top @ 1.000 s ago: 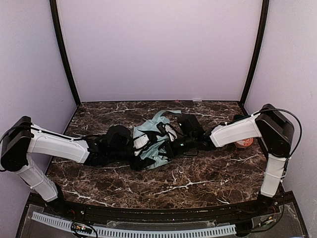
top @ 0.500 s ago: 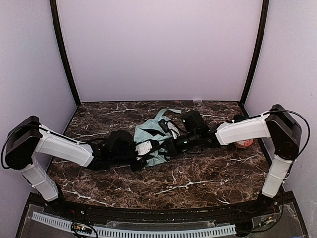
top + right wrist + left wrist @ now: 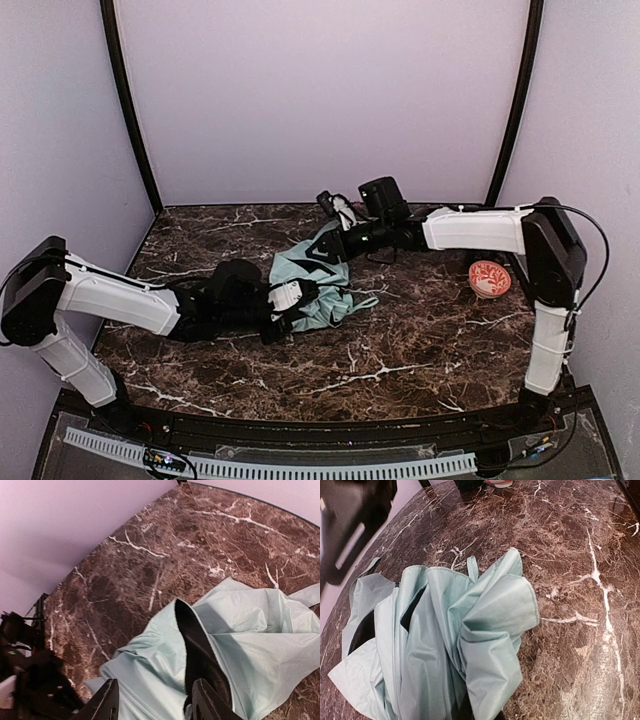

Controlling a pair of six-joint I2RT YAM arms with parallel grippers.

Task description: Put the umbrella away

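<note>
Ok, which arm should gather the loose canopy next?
Probably right: the right gripper is open and free above the umbrella, while the left gripper is shut on its near-left edge, anchoring it.

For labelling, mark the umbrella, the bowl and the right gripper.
umbrella [image 3: 440,645]: left wrist view, on the mint canopy fabric.
bowl [image 3: 490,279]: top view, on its patterned inside.
right gripper [image 3: 156,700]: right wrist view, midway between its fingertips.
</note>
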